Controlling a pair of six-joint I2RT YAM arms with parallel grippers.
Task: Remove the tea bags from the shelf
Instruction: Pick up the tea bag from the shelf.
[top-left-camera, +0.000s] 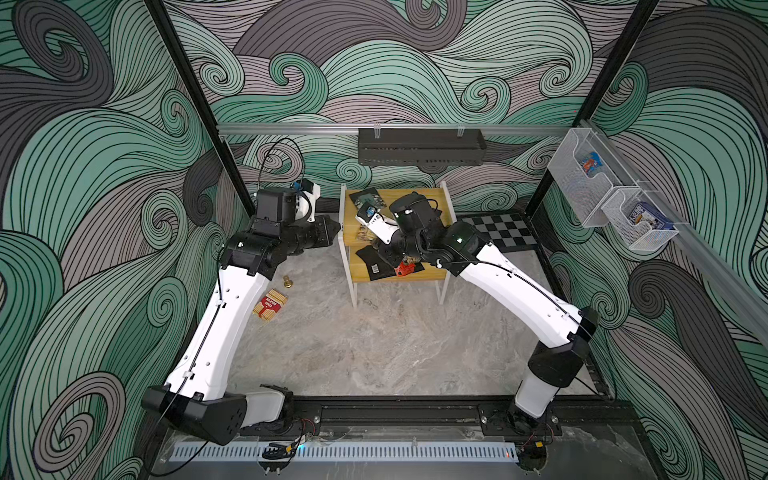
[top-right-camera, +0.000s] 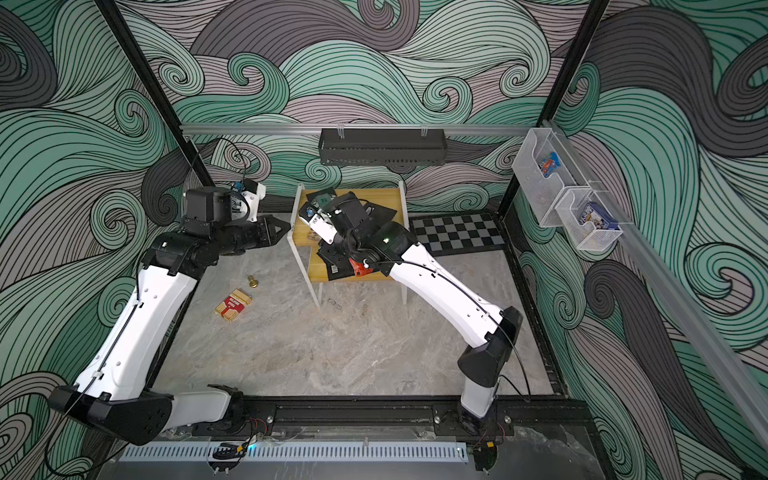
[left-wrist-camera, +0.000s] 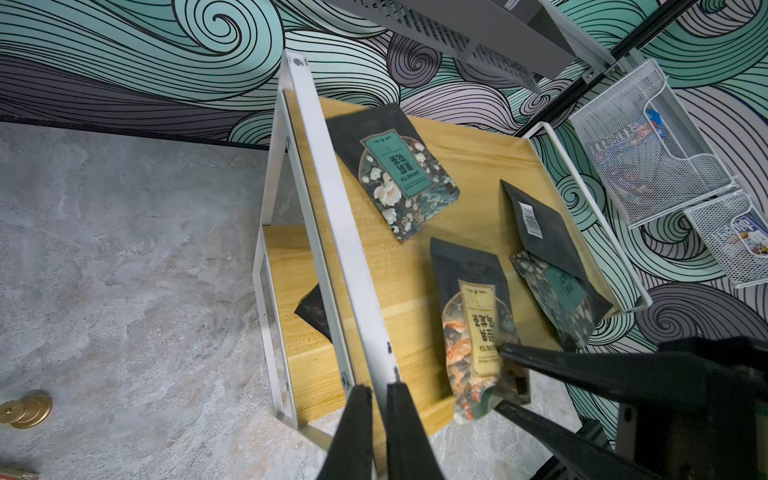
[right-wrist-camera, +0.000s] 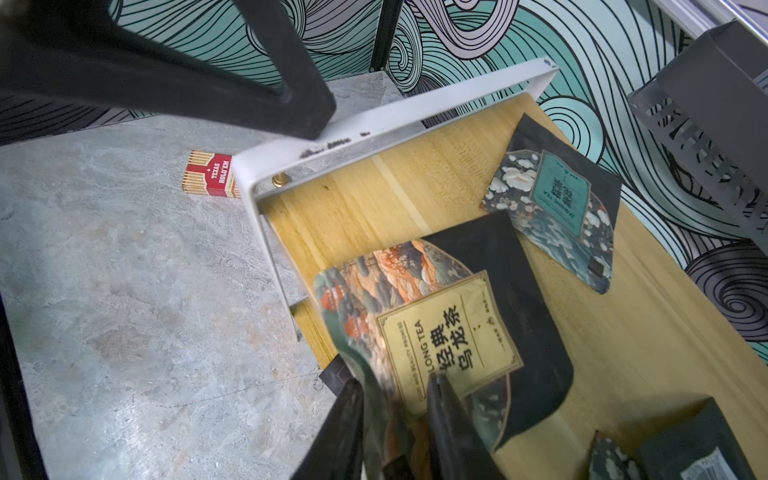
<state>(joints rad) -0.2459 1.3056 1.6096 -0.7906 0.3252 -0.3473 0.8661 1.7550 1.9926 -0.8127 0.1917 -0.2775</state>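
Lighting bright, even and diffuse from overhead, with only faint soft shadows on the marble surface. Both top views bow at the edges. Wrist views: near jaws out of focus, tan-labelled tea bag smeared at its lower end, shelf boards sharp.

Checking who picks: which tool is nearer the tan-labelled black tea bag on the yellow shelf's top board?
Right. The right tool is closing on the tan-labelled black tea bag; the left tool clamps the yellow shelf's white frame beside it.
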